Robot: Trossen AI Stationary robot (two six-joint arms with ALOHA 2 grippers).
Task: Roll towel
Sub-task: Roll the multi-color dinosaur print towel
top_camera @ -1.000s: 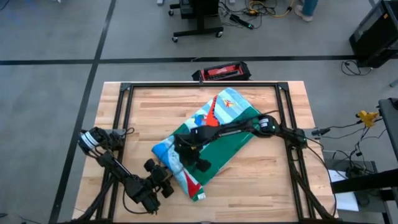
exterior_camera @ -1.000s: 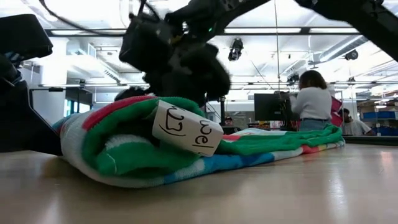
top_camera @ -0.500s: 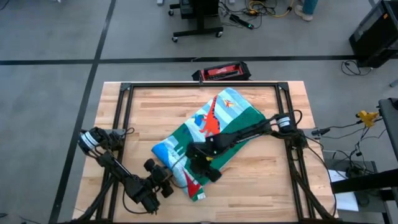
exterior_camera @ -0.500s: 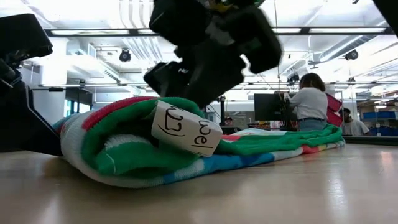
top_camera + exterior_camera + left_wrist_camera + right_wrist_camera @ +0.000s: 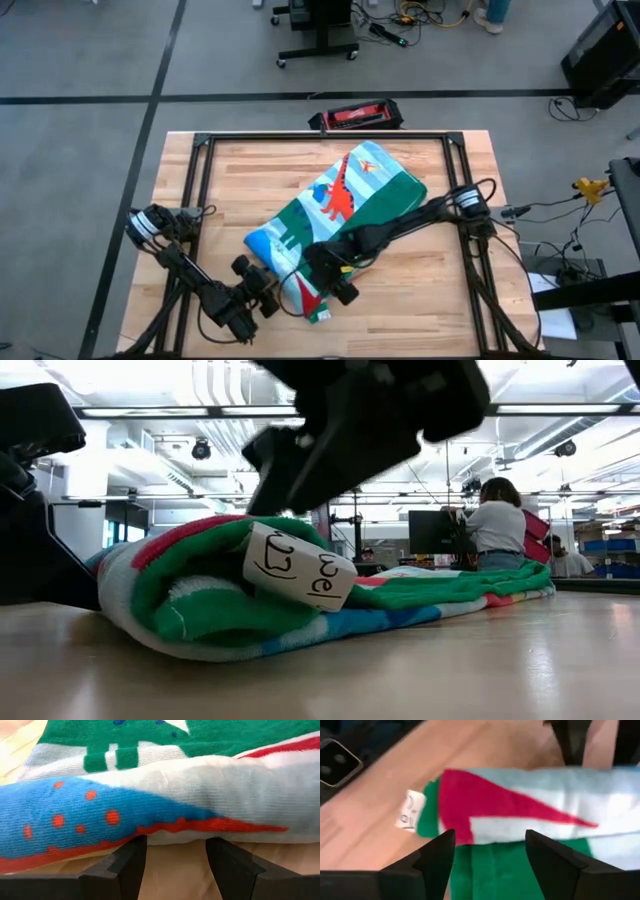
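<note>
towel (image 5: 345,215): soft terry cloth | table (image 5: 420,290): smooth pale wood

Towel (image 5: 340,215): on table (image 5: 440,300), lying diagonally across its middle.
Left gripper (image 5: 262,292): just beside towel's near end.
Right gripper (image 5: 335,283): above towel's near end.
</note>
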